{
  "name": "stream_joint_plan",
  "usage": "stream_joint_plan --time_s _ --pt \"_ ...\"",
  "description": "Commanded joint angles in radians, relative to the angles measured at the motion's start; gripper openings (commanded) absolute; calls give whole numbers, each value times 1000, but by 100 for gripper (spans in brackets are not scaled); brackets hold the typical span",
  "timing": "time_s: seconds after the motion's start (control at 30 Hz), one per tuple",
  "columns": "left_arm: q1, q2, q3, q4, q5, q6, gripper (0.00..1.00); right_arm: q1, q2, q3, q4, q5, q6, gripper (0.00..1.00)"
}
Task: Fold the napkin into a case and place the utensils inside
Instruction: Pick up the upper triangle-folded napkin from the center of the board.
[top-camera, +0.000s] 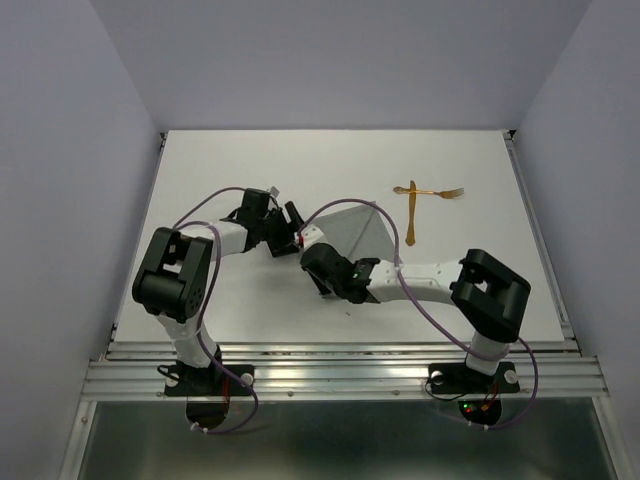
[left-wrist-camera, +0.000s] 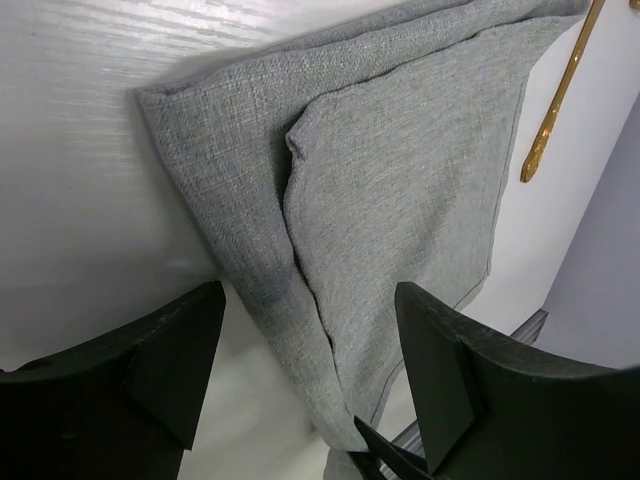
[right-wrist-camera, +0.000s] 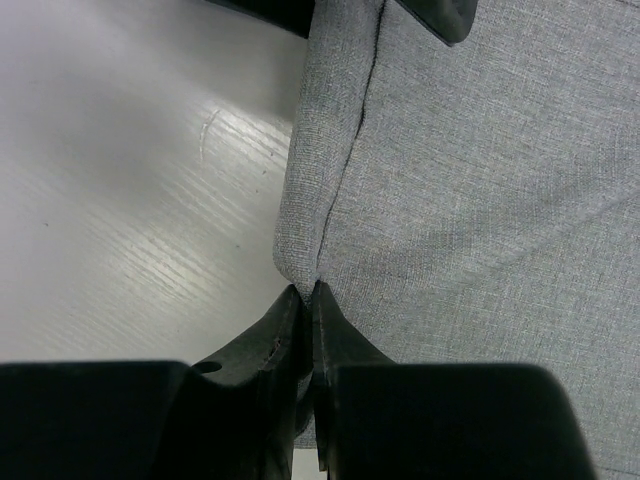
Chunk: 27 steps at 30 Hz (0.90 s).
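Between the pinched right jaws lies a fold of napkin (right-wrist-camera: 470, 200).

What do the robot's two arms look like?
The left arm and right arm are white tubes with chunky black joints. A thin purple cable loops along each. The left gripper and right gripper have thick black fingers. Tiny red and green lights glow at the right base.

The napkin (top-camera: 357, 228) lies on the table (top-camera: 230, 165). To the right of the napkin and a little behind it, the two utensils (top-camera: 412, 191) lie crossed. The left gripper (top-camera: 293, 225) is at the napkin's left side, and the right gripper (right-wrist-camera: 312, 300) is on its near left edge.
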Motion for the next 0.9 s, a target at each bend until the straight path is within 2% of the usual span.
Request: stream_joint_plan --time_s 0.0,0.23,0.37,0.67,0.87 --pt "-20 42 14 18 -10 -31 80 1 -58 -15 69 12 -17 9" --pt "-29 79 20 54 -32 -71 70 1 -72 -34 75 13 -17 9" --pt "-29 96 34 58 -44 -78 58 1 -81 -41 78 13 -16 9" --pt "-31 113 41 58 -66 -86 45 1 -99 -66 85 15 -20 9" --pt "-32 110 40 60 -73 -89 28 1 -105 -72 85 10 -20 9"
